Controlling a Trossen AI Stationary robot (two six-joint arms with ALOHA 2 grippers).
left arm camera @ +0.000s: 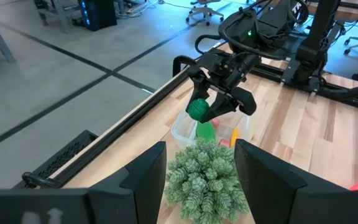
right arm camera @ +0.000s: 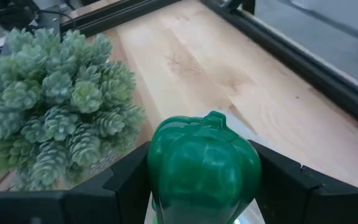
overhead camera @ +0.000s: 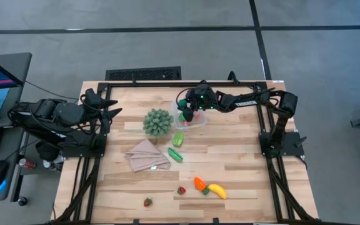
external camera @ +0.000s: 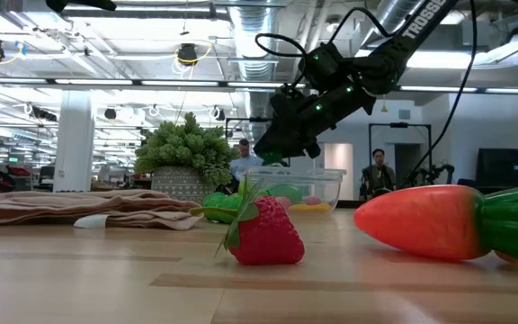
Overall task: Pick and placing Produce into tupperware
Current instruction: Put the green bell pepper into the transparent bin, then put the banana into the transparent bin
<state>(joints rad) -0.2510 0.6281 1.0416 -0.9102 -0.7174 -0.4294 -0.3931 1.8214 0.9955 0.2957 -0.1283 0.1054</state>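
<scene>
Wooden table (overhead camera: 242, 169): right gripper (right arm camera: 204, 186) fingers clamp glossy green plastic pepper (right arm camera: 202, 167) above clear square tupperware (overhead camera: 195, 120); centre, lower, then release.

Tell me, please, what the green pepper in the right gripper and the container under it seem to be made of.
The green pepper, held in the right gripper: probably moulded plastic, its smooth skin shows a soft sheen. The container: likely clear, glossy plastic, since coloured produce shows through its walls. The left gripper waits aside.
</scene>
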